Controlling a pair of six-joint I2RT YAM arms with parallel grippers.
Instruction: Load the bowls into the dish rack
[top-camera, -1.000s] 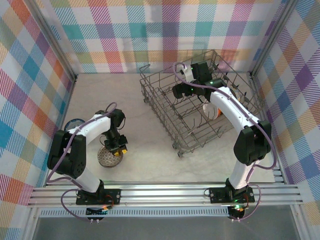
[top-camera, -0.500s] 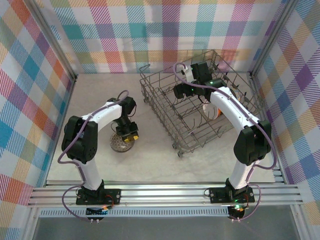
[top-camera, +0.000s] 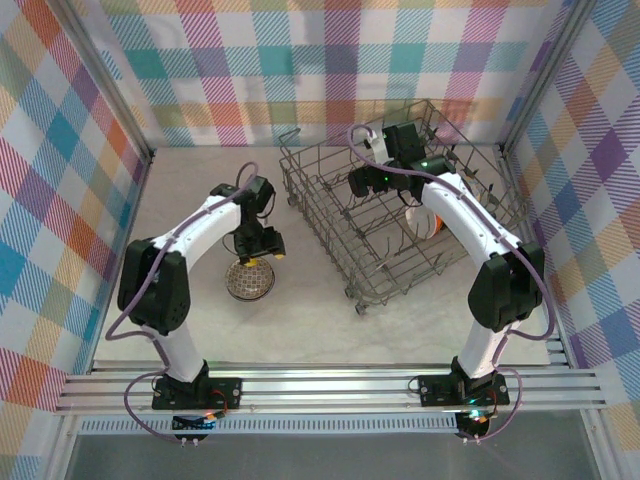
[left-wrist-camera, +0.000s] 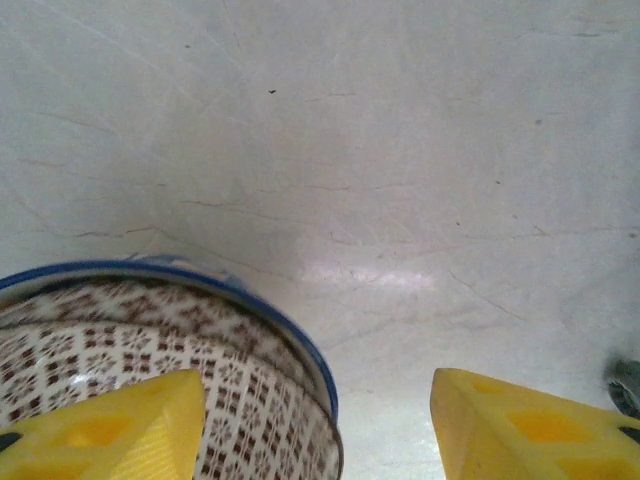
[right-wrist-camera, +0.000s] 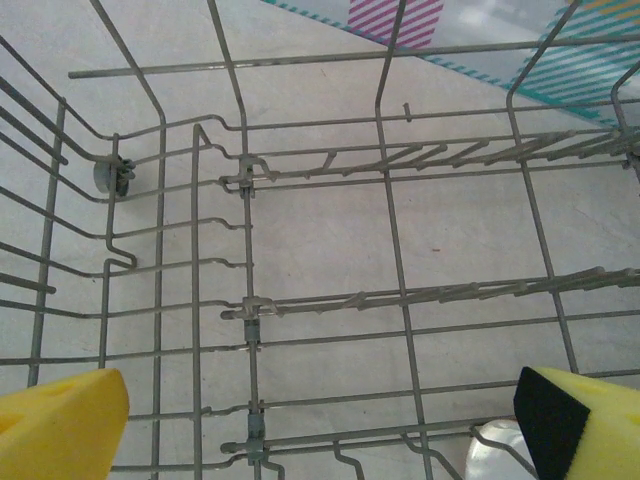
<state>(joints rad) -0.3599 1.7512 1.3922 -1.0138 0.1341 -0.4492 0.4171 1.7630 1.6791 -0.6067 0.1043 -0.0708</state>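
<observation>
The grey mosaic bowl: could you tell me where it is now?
In the top view the bowl sits on the table, left of the rack, under the left gripper.

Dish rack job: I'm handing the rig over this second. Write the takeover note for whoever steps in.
Left gripper: open, jaws straddling the rim of the round grey-mosaic ceramic bowl, not clamped on it. That bowl sits upright on the pale table, left of the rack.
Right gripper: open and empty, inside the grey wire dish rack.
Done: one orange-and-white bowl is in the rack, partly hidden by the right arm.
Left: the mosaic bowl is outside the rack and has to go in.
</observation>
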